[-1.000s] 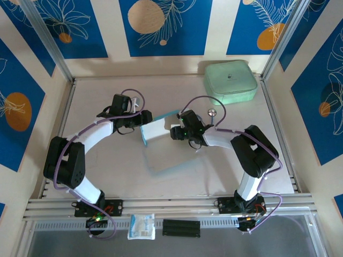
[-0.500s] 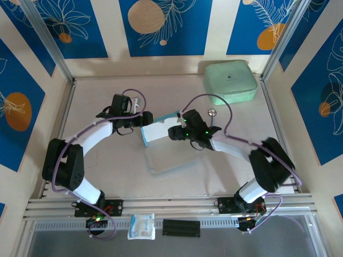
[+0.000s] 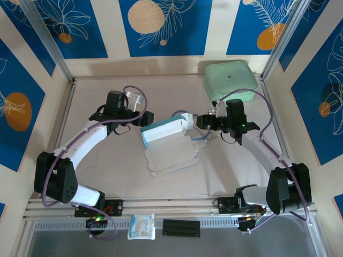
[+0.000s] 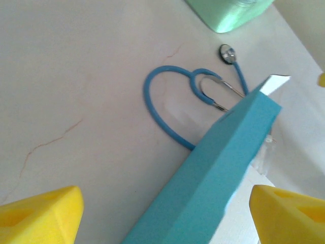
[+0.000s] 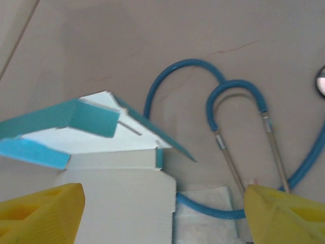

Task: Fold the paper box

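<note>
left claw [image 3: 143,119] agape above pale table [image 3: 123,171], blue floral walls [image 3: 166,27]

The paper box [image 4: 218,168] runs off the bottom edge in the left wrist view and hides part of the blue stethoscope [image 4: 146,96] tube behind it. Beyond the paper box, the green case [image 4: 228,12] is cut off by the top edge

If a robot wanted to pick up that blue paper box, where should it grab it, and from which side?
Probably across the long flat faces of the paper box, near its left end, coming from the left: there the body runs straight between the left gripper's open fingers. The right end has loose flaps that would likely buckle.
</note>
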You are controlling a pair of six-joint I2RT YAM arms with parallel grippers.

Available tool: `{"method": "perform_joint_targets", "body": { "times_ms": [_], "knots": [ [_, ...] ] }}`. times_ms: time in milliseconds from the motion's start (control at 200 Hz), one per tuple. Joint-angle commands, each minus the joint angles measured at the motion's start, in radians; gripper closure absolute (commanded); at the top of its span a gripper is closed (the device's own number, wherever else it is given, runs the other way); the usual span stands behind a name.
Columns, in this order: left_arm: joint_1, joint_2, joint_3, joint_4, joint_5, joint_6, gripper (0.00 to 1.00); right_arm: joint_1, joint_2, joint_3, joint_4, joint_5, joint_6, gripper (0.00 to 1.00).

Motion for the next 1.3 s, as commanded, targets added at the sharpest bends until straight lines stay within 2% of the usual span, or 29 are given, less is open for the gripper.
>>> {"method": "perform_joint_targets", "body": {
  "times_ms": [0,155,325,485,805,945,1086,1216,1296],
  "knots": [
    [-0.019,-0.041,0.014,-0.070,0.099,0.101,0.15,0.003,0.040,0.019,-0.057,-0.139,-0.148,0.20],
    [-0.047,-0.054,0.022,-0.109,0.098,0.152,0.15,0.046,0.167,0.091,-0.029,-0.063,-0.221,0.27],
    [-0.087,-0.024,0.070,-0.209,0.038,0.232,0.15,0.105,0.313,0.200,-0.023,0.060,-0.254,0.36],
    [-0.142,0.027,0.140,-0.297,-0.110,0.325,0.10,0.147,0.392,0.245,-0.022,0.177,-0.293,0.58],
    [-0.180,0.174,0.223,-0.314,-0.081,0.377,0.08,0.255,0.395,0.220,0.068,0.288,-0.424,0.96],
    [-0.189,0.215,0.251,-0.346,-0.091,0.381,0.08,0.288,0.431,0.254,0.080,0.290,-0.435,0.99],
    [-0.189,0.228,0.219,-0.349,-0.167,0.385,0.10,0.326,0.472,0.286,0.102,0.323,-0.448,0.99],
    [-0.189,0.228,0.172,-0.349,-0.273,0.381,0.18,0.341,0.502,0.308,0.106,0.352,-0.444,0.99],
    [-0.189,0.224,0.144,-0.332,-0.300,0.372,0.23,0.348,0.504,0.310,0.109,0.365,-0.445,0.99]
  ]
}}
